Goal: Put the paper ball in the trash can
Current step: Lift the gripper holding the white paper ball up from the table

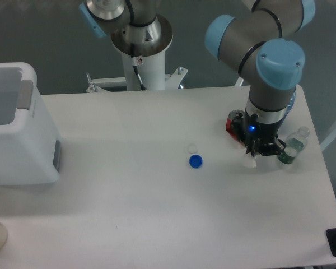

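Your paper ball shows at the right side, a small white lump directly under the gripper. It is so small and so pale against the white top that you cannot read any long axis or facing from it; it looks roughly round. The dark fingers hang well above the table, and from above their tips appear right by the ball's upper edge, but you cannot tell how far apart the jaws stand, nor whether they are pinching the ball, because the wrist hides them from above.

Just right of the gripper lies a small clear bottle with a green band, tilted on its side. A red and black object shows just left of the wrist, partly hidden by it. Toward the table's middle you see a blue cap, and near it, up and left, a clear round cap.

The trash can stands well apart at the far left edge, its left part cut off by the frame.
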Robot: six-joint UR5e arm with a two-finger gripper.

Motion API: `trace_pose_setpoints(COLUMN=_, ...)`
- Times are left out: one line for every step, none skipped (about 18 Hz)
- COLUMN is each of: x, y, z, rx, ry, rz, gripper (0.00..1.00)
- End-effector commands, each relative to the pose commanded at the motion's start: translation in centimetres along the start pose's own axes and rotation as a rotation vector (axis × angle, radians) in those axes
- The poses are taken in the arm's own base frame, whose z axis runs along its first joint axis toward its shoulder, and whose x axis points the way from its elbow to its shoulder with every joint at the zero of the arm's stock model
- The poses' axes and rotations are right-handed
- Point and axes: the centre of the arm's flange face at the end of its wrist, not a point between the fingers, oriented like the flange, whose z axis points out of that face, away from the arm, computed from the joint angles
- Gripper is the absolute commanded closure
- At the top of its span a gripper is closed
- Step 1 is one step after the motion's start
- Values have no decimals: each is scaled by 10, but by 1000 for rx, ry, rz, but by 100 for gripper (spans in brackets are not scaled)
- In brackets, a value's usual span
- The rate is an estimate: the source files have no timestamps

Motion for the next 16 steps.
trace_pose_setpoints(x=0, y=0, z=-1, rx=2, ry=-1, rz=0, gripper=100)
trace_pose_setpoints(x=-1, y=2, z=-1, rx=3, ry=-1, rz=-3, gripper=100)
trace_pose_setpoints(x=-1, y=2, z=-2, rx=8, ry=-1, rz=-5, gripper=100)
trace_pose_setpoints(x=0, y=2, z=-3, rx=11, ry=-2, rz=-5, gripper=100)
trace_pose_setpoints(x=-1, y=2, z=-4, rx=11, ry=-4, rz=-5, gripper=100)
trace_pose_setpoints(x=0, y=1, z=-4, rx=10, ry=-5, rz=-3, gripper=100)
trace_pose_setpoints(x=-1, y=2, z=-8, rx=16, ry=-10, rz=-7, gripper=100)
trace_pose_setpoints(x=0, y=2, z=-11, rx=20, ry=-14, rz=-10, gripper=100)
trace_pose_setpoints(x=0, y=2, z=-11, rx=27, ry=-12, rz=-10, gripper=100)
trace_pose_setpoints(x=0, y=1, z=-12, rx=37, ry=-12, rz=-12, gripper=100)
trace_pose_setpoints(x=2, y=0, z=-16, rx=42, ry=-15, rz=-10, gripper=100)
trace_pose_setpoints(x=7, y=-3, z=-25, rx=50, ry=-24, rz=-8, gripper=100)
trace_pose_setpoints(x=12, y=-5, z=-33, rx=60, ry=-20, rz=-5, gripper=100)
trace_pose_setpoints(x=17, y=-5, z=-40, rx=71, ry=-13, rz=-5, gripper=100)
trace_pose_setpoints(x=22, y=-7, z=-48, rx=80, ry=-9, rz=-5, gripper=100)
trace_pose_setpoints(x=25, y=-6, z=-53, rx=81, ry=-7, rz=-4, gripper=100)
